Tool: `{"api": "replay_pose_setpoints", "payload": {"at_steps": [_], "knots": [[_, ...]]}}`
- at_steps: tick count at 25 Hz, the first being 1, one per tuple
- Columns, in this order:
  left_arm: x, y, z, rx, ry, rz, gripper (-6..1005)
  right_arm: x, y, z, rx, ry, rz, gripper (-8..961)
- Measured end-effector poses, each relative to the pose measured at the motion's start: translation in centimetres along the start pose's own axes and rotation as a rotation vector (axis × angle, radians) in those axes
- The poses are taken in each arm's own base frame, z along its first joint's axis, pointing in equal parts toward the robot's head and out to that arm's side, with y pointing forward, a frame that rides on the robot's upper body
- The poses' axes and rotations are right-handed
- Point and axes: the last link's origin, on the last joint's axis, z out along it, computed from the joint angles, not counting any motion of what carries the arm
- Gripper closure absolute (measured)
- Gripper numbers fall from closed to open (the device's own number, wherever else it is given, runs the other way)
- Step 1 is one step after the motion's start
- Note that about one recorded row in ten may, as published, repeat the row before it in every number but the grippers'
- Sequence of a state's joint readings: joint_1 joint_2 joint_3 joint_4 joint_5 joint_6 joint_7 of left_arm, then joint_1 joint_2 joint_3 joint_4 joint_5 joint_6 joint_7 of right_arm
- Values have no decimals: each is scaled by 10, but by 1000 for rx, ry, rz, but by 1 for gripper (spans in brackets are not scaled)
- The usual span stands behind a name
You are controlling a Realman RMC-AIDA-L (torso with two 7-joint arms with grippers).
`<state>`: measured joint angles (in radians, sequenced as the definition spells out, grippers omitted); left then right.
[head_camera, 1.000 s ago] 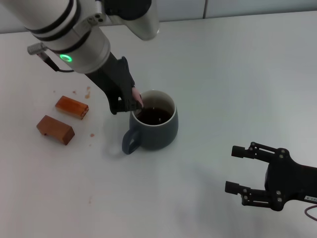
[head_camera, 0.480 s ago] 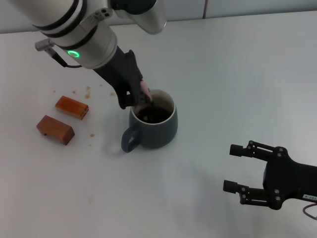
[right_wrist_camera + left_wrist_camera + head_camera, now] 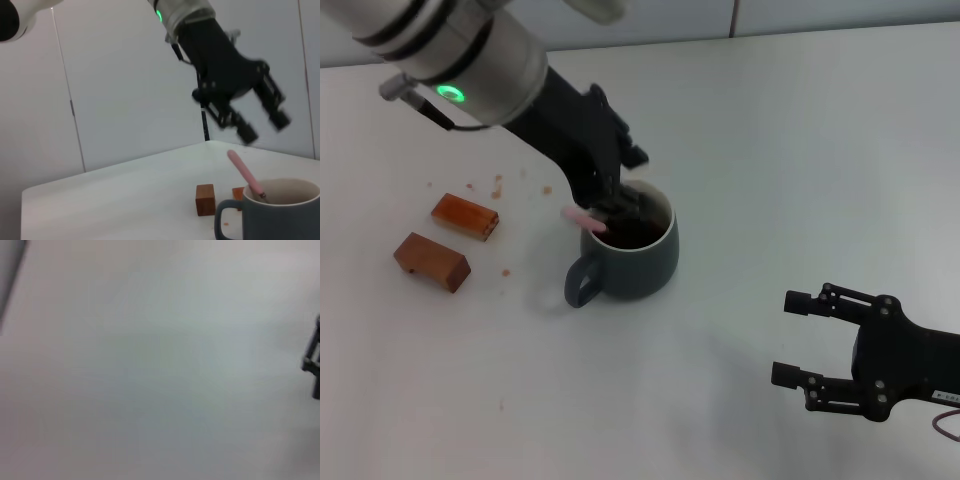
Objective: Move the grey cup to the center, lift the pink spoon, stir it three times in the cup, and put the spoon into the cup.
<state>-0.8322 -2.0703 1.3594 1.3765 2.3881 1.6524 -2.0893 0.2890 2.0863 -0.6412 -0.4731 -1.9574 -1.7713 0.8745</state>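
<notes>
The grey cup (image 3: 640, 262) stands on the white table with its handle toward me and dark liquid inside; it also shows in the right wrist view (image 3: 280, 215). The pink spoon (image 3: 582, 218) rests in the cup, its pink handle leaning out over the rim on the left; in the right wrist view (image 3: 245, 172) it stands free of any finger. My left gripper (image 3: 620, 182) is open and empty, just above the cup's far-left rim; the right wrist view (image 3: 265, 126) shows it clear of the spoon. My right gripper (image 3: 785, 338) is open and empty, low at the right front.
Two brown blocks (image 3: 465, 217) (image 3: 431, 260) lie left of the cup, with crumbs scattered around them. They also show behind the cup in the right wrist view (image 3: 205, 199). The left wrist view shows mostly blurred white surface.
My left gripper has opened and let go of the spoon, then lifted and shifted slightly right. The spoon now leans in the cup by itself. The right arm has not moved.
</notes>
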Motion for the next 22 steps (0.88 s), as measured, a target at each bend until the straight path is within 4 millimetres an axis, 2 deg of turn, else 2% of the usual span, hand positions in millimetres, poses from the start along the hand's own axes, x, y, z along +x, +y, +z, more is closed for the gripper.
{"api": "replay_pose_setpoints", "payload": {"at_steps": [2, 3, 4, 6, 8, 9, 11, 12, 13, 15, 17, 18, 19, 22], "knots": [[0, -5, -17, 62, 73, -6, 593, 0, 0, 0, 1, 1, -1, 158], [-4, -11, -39, 131, 170, -23, 543, 0, 0, 0, 2, 1, -1, 158], [-4, -11, -39, 131, 170, -23, 494, 0, 0, 0, 2, 1, -1, 158], [-11, -14, -63, 194, 286, -41, 395, 0, -1, 0, 4, -1, -5, 158], [-36, -10, -95, 270, 487, -42, 314, -1, -1, -1, 11, -4, -8, 158], [-36, -10, -95, 270, 487, -42, 281, -1, -1, -1, 11, -4, -8, 158], [-60, -1, -103, 307, 556, -42, 216, -1, -2, -1, 14, -9, -9, 158], [-74, 4, -103, 321, 571, -53, 184, -1, -1, -1, 14, -11, -10, 158], [-99, 15, -100, 337, 587, -69, 184, -2, -1, -1, 14, -14, -11, 158], [-106, 19, -98, 339, 592, -72, 184, -2, -1, -1, 14, -14, -12, 158], [-132, 35, -89, 342, 623, -104, 184, -3, -2, -2, 15, -13, -17, 158], [-151, 45, -79, 337, 651, -147, 185, -4, -4, -2, 19, -17, -24, 158], [-151, 45, -79, 337, 651, -147, 185, -4, -4, -2, 19, -17, -24, 158], [-178, 60, -56, 305, 683, -226, 185, -7, -6, -2, 25, -26, -32, 158]]}}
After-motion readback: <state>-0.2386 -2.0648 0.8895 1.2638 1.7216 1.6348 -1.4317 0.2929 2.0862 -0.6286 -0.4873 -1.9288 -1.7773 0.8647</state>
